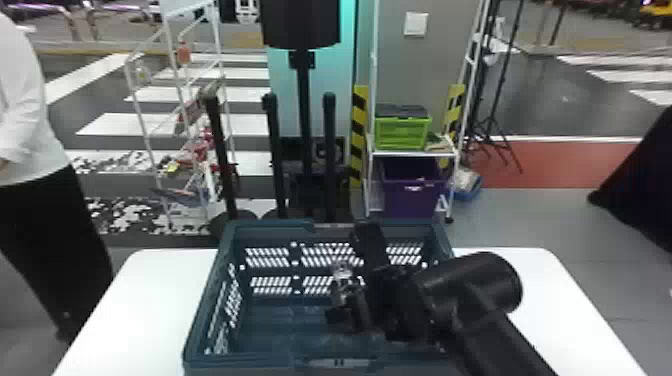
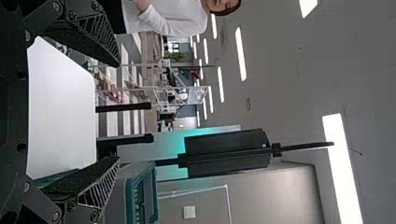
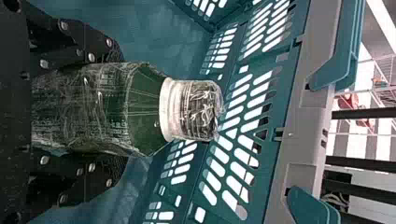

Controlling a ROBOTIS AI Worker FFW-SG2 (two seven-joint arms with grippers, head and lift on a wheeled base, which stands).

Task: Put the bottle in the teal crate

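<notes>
Right gripper (image 1: 352, 281) is down inside teal crate (image 1: 270, 361), about mid-width of it, arm coming in over the crate's right side. Claw opening around bottle (image 3: 93, 109): 2 fingers on opposite sides of the body, gap between them taken up by the bottle. Bottle is inside the crate walls, roughly upright, cap (image 3: 194, 109) pointing up, neck and cap sticking out past the fingers. Bottle body dark green, wrapped in something clear and crinkled; cap end pale and see-through. Can't tell if bottle base touches the crate floor.

Left gripper (image 2: 116, 109) is outside the crate, off to its left. Claw wide open, 2 fingers well apart, nothing between them. Fingers apart from the crate.

Crate sits on white table (image 1: 150, 285), table top showing left and right of it. Crate walls slotted, light coming through slots in the far wall. Behind crate: 3 thin dark posts (image 1: 274, 155) plus a stand with a big black panel (image 1: 301, 25). Behind crate and to its right: shelf rack (image 1: 412, 154), green box (image 1: 402, 134) on it, purple bin (image 1: 412, 195) below the green box. Behind crate and to its left: white wire rack (image 1: 145, 110) with small items.
</notes>
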